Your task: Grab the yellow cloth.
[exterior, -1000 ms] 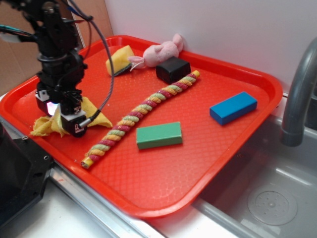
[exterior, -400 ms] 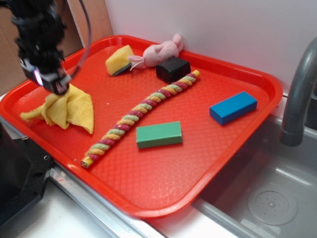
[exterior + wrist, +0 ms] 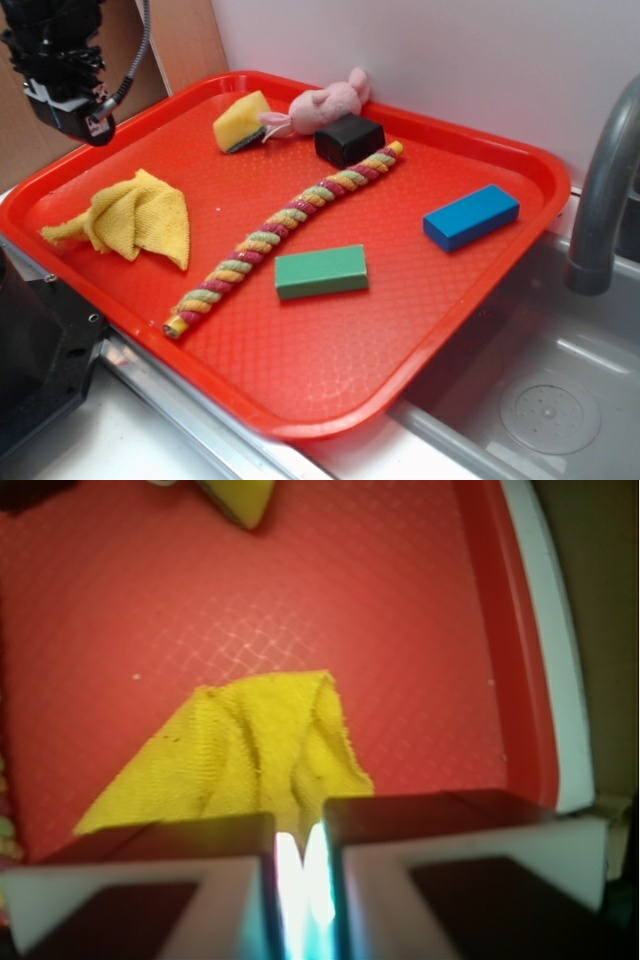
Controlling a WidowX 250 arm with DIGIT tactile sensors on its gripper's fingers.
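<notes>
The yellow cloth (image 3: 135, 222) lies crumpled on the left part of the red tray (image 3: 330, 350), with one corner pointing towards the tray's front-left rim. My gripper (image 3: 85, 125) hangs in the air above and behind the cloth, over the tray's left rim, clear of it. The jaws stand almost together with nothing between them. In the wrist view the cloth (image 3: 250, 750) lies flat on the tray below my gripper (image 3: 300, 860); its near edge is hidden behind the fingers.
On the tray are a yellow sponge wedge (image 3: 240, 120), a pink plush toy (image 3: 325, 105), a black block (image 3: 349, 139), a long multicolour rope (image 3: 285, 225), a green block (image 3: 320, 272) and a blue block (image 3: 470, 216). A faucet (image 3: 600, 190) and sink (image 3: 530, 400) are at the right.
My gripper rose from down on the cloth to well above the tray. The cloth was lifted at one point, then slipped out and lies slack on the tray.
</notes>
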